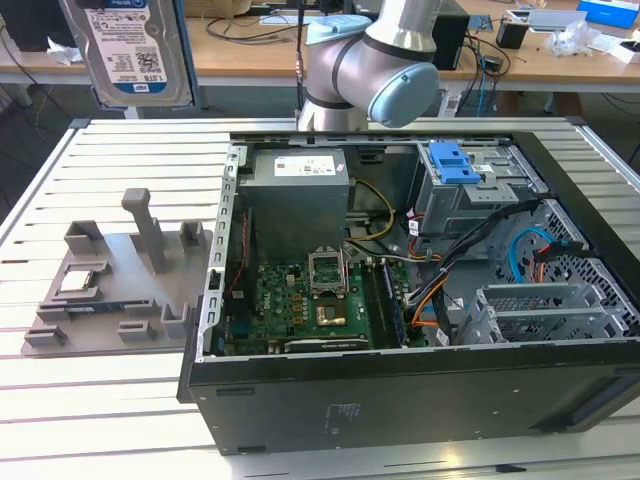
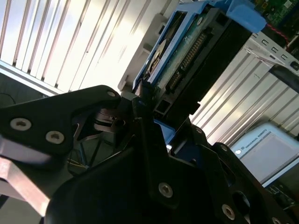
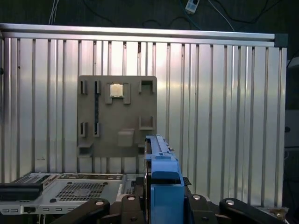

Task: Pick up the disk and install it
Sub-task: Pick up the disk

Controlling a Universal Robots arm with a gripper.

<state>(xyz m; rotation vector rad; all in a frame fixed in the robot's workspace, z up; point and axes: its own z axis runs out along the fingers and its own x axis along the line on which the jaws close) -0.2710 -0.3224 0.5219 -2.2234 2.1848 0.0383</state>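
Observation:
The disk (image 1: 135,50) hangs upright high at the exterior view's left, above the slatted table, its white-and-blue label facing the camera. In the first wrist view I see the disk (image 3: 161,172) edge-on in its blue bracket, with my gripper (image 3: 161,203) shut on it from both sides. The second wrist view shows the black fingers (image 2: 145,116) clamped on the disk (image 2: 182,60), whose connector edge and blue frame point away from the gripper.
The open computer case (image 1: 400,400) lies on the table, with the motherboard (image 1: 310,300) exposed and a drive cage with a blue bracket (image 1: 455,160) at the back. A grey fixture plate (image 1: 120,290) with a small silver chip (image 1: 80,283) lies at the exterior view's left.

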